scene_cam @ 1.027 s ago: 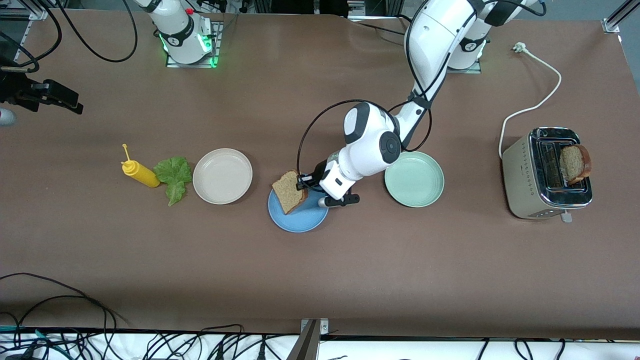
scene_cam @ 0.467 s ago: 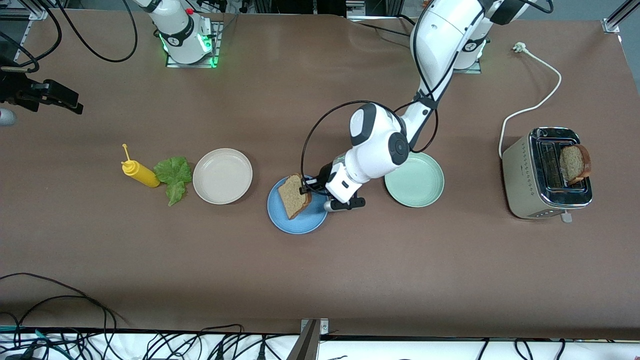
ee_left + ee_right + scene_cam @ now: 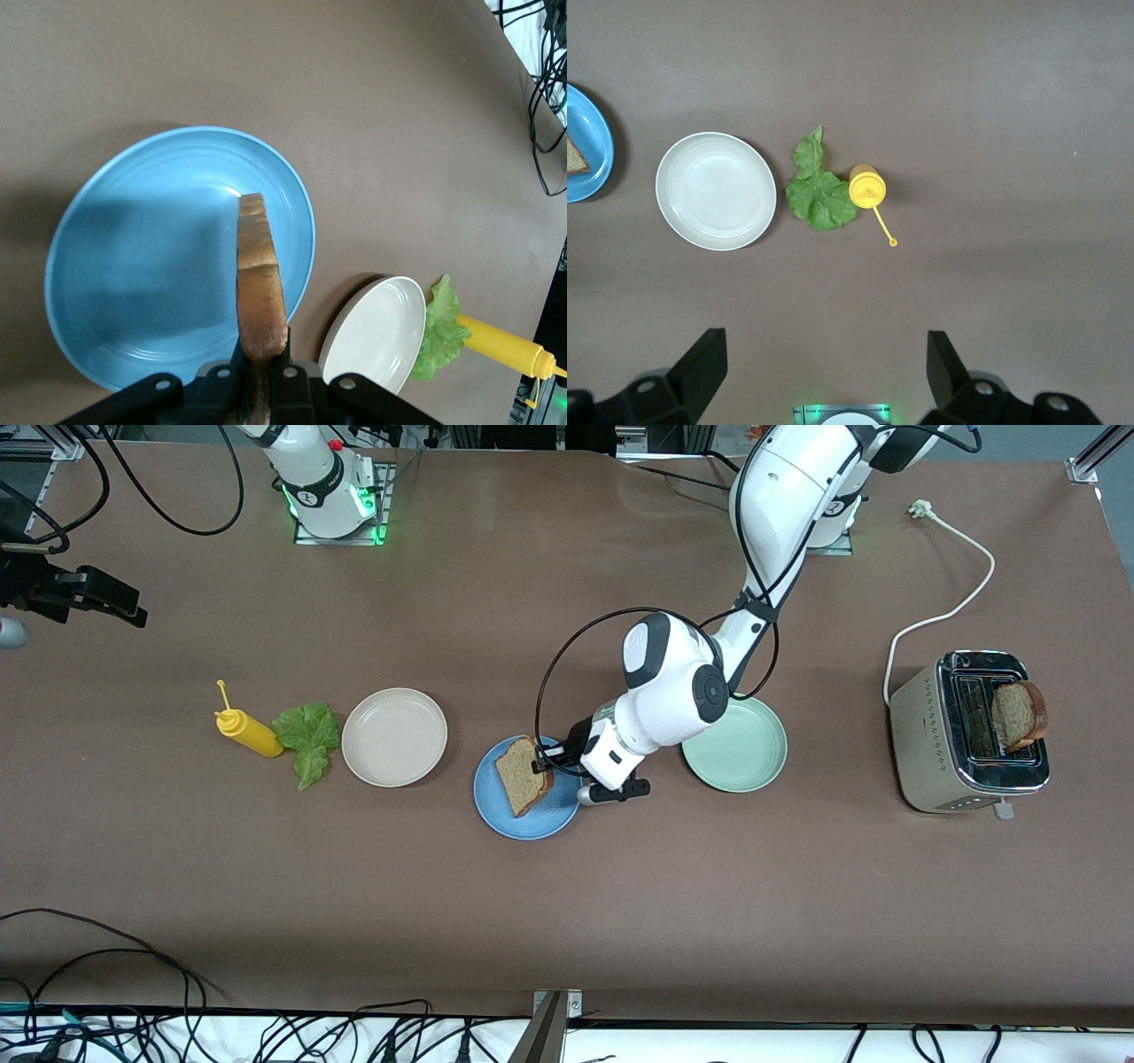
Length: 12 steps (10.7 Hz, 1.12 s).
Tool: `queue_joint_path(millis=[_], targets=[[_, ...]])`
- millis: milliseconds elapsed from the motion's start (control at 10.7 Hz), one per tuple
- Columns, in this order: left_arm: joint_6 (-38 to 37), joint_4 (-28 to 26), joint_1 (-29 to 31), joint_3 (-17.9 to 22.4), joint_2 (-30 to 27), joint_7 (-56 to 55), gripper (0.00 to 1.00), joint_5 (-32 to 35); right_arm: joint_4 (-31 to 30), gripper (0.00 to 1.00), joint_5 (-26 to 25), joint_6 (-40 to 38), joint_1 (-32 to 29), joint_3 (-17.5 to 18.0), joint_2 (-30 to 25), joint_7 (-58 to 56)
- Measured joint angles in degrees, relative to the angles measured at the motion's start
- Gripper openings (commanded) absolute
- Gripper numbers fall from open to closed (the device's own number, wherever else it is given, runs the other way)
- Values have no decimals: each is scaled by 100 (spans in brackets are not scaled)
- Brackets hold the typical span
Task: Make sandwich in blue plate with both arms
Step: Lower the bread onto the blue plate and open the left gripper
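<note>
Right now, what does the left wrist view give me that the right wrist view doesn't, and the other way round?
Only the left wrist view shows the left hand shut on the bread slice, edge-on over the blue plate, most of whose rim is visible. Only the right wrist view shows the right hand, open, high over the table, which fills the rest of its picture. Both show the beige plate, the lettuce leaf and the yellow squeeze bottle; the right wrist view catches only an edge of plate and bread.
</note>
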Motion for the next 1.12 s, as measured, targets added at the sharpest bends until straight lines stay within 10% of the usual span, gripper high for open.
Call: queue_joint_path(millis=[841,1027,1121], targets=[[39,413,-145,30,410,-72,3,0,0,100,0,0,0,0,0,0],[60,457,-157,64,473,-68,99,0,0,100,0,0,-1,0,0,0],[60,457,-146,93,491,61,100,0,0,100,0,0,-1,0,0,0]])
